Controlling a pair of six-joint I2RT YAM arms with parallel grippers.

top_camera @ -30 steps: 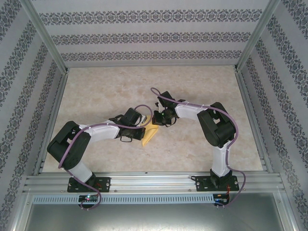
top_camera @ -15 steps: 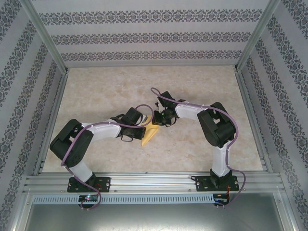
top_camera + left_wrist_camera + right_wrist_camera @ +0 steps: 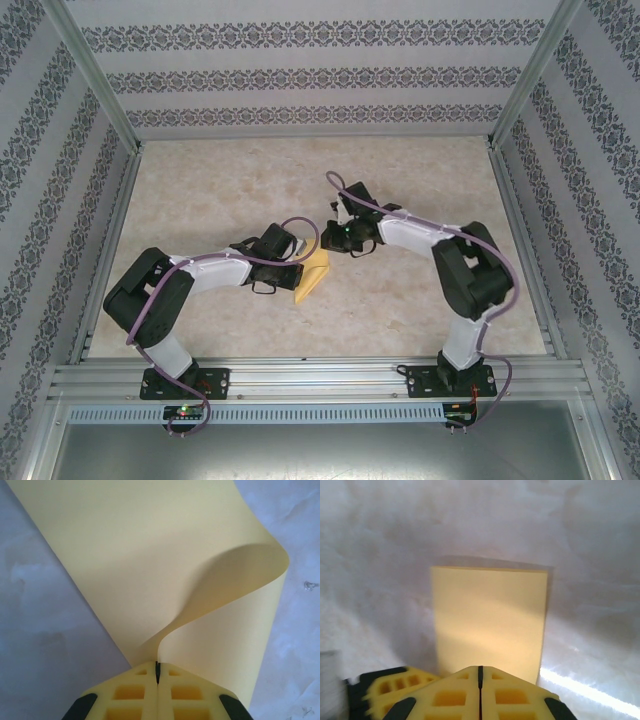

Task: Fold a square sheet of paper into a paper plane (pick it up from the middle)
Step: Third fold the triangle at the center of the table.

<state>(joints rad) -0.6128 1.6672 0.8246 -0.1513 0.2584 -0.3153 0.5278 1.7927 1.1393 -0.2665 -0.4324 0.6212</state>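
Beige marbled table (image 3: 420, 300); 3 patterned wallpaper walls (image 3: 310, 75); aluminium rail (image 3: 320, 375) in front.

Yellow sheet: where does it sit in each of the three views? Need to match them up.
Top external: yellow sheet mid-table, at the tip of the left pincer, with the right pincer just up-right of it.
Left wrist: upper and centre frame, curled over at right, its edge pinched in the shut pincer at bottom centre.
Right wrist: centre frame, beyond the shut right pincer.
Shared landmark: marbled tabletop under the sheet.
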